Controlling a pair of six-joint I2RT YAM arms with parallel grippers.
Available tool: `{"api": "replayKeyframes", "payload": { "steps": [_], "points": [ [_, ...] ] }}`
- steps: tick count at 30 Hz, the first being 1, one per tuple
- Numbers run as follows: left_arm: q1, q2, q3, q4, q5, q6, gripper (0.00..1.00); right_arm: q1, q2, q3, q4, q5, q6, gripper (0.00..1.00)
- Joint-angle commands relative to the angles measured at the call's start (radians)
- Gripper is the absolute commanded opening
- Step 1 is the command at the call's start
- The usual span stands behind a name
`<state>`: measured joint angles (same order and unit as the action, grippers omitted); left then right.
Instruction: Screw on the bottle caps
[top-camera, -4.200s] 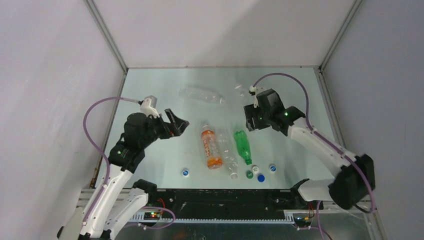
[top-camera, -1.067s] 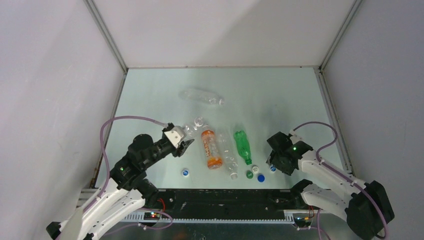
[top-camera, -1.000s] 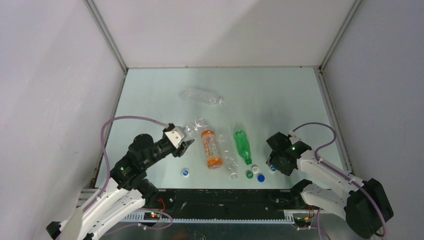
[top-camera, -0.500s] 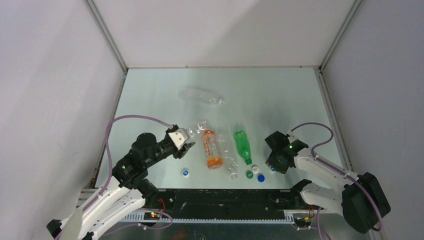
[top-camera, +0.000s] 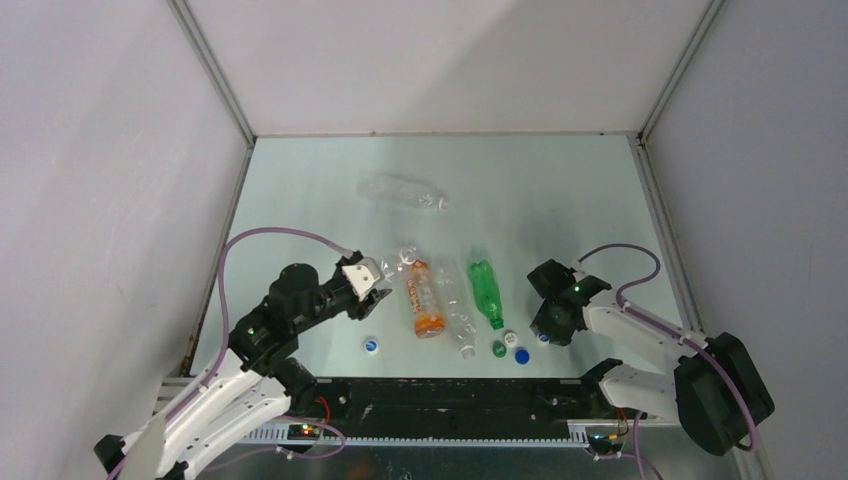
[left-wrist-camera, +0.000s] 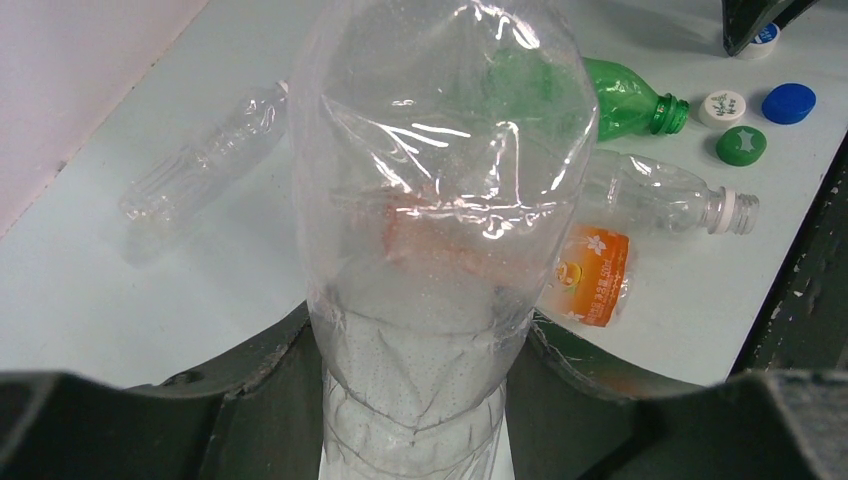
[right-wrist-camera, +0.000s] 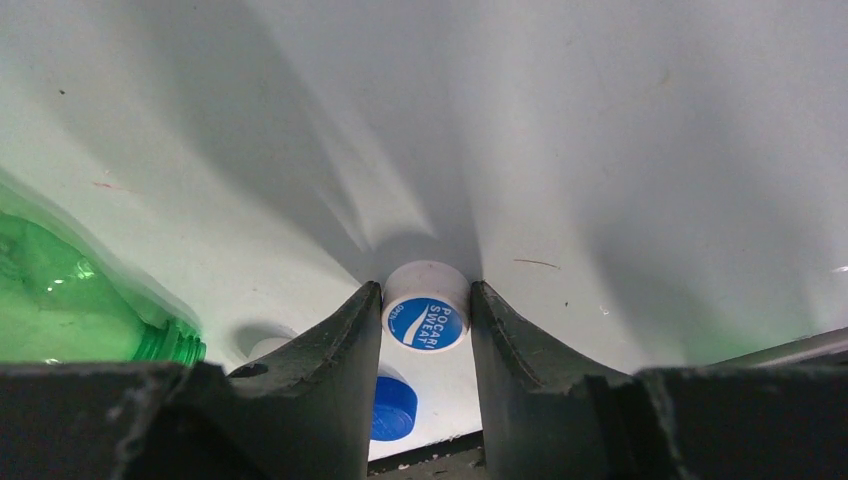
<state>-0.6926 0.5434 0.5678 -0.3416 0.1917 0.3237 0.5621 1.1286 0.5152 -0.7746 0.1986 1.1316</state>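
The left gripper (left-wrist-camera: 420, 345) clasped a clear bottle (left-wrist-camera: 440, 180) (its walls creased); the right gripper (right-wrist-camera: 426, 296) pinched a blue-and-white cap (right-wrist-camera: 426, 320) resting on the table (right-wrist-camera: 620, 130), near a blue cap (right-wrist-camera: 392, 408).

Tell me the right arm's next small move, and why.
Probably lift the Pocari Sweat cap straight up. The right gripper pinches it on both sides while it sits on the table, and the left gripper holds a clear bottle that likely needs it.
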Motion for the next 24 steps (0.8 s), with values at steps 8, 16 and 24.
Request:
{"api": "replayKeyframes", "payload": {
  "steps": [8,16,24],
  "points": [
    [0.002,0.01,0.034,0.004,0.026,0.035,0.46,0.002,0.003,0.035,0.019,-0.033,-0.052,0.14],
    [0.003,0.041,0.057,-0.011,0.054,0.045,0.45,0.031,-0.09,0.196,0.016,-0.028,-0.276,0.0],
    [0.003,0.071,0.063,0.001,0.044,0.095,0.43,0.017,-0.166,0.387,0.082,-0.171,-0.597,0.0]
  ]
}}
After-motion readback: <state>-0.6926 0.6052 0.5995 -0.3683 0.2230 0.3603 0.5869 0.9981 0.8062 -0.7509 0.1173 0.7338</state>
